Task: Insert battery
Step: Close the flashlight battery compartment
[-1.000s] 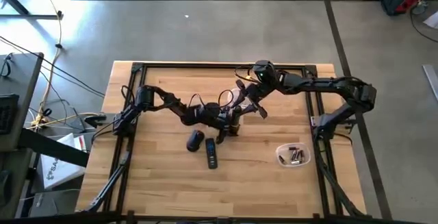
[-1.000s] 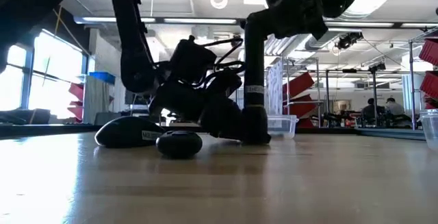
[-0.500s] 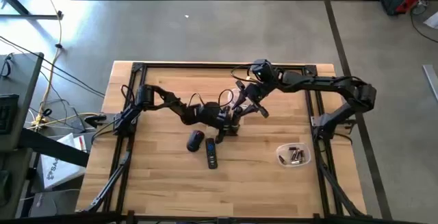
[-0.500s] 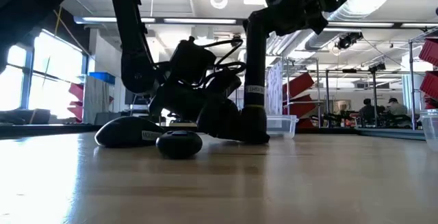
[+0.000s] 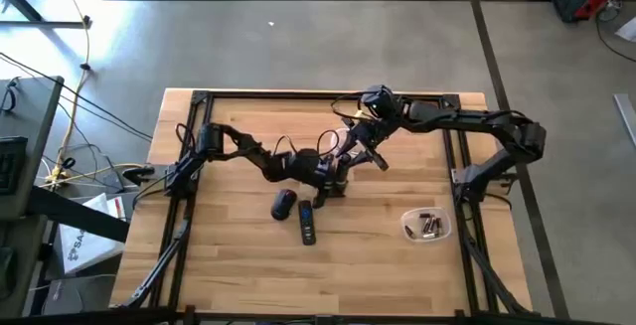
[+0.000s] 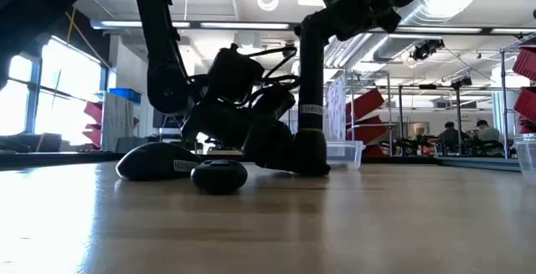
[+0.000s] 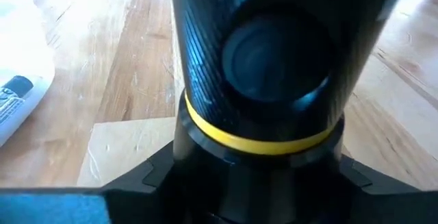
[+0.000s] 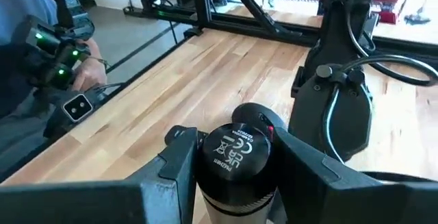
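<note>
The right gripper (image 5: 350,149) has crept slightly toward the left gripper (image 5: 333,173), jaws clamped around the flashlight's end cap. The left gripper, beside it at mid-table, pinches the upright flashlight (image 6: 311,98). The remote (image 5: 307,222) lies just nearer the table's front.

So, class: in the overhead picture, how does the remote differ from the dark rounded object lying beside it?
The remote is long and narrow; the dark rounded object is short and oval. The remote lies nearer the table's front edge; the rounded object lies closer to the left gripper and right gripper, which meet farther back. Both are dark, lie flat on the wooden table, and neither is held.
</note>
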Controlling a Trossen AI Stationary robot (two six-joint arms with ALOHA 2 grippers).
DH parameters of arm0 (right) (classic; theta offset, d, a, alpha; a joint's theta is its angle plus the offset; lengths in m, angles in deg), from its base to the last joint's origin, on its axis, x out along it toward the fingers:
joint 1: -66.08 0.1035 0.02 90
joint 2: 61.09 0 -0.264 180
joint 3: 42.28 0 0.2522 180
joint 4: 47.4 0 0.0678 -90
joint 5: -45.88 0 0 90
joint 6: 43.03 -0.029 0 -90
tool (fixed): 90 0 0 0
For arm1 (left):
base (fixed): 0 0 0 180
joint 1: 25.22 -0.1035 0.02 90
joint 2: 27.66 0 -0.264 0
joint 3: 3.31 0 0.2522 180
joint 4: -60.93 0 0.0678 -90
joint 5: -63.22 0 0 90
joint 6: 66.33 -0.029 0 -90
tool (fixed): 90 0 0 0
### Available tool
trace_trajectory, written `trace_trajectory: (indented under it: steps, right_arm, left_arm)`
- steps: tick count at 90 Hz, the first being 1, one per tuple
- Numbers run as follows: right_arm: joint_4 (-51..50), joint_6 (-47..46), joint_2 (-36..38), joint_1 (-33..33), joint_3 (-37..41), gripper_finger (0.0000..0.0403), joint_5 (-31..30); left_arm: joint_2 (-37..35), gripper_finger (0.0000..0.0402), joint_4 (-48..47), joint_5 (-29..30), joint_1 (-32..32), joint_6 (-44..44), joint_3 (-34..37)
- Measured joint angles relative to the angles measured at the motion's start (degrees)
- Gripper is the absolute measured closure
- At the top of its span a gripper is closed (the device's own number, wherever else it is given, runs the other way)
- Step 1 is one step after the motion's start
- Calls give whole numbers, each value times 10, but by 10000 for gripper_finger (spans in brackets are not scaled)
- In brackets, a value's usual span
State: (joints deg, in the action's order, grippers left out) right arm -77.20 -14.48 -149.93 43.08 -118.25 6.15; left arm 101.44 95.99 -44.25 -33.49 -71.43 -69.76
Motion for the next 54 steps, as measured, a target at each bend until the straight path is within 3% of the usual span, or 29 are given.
trace_trajectory:
  steps: [40,54]
  right_arm:
    - [-1,-90,1,24,-9,273,-75]
    - [1,-125,3,42,-10,273,-161]
  left_arm:
    - [0,210,3,47,2,4,1]
    - [0,210,7,89,0,-1,3]
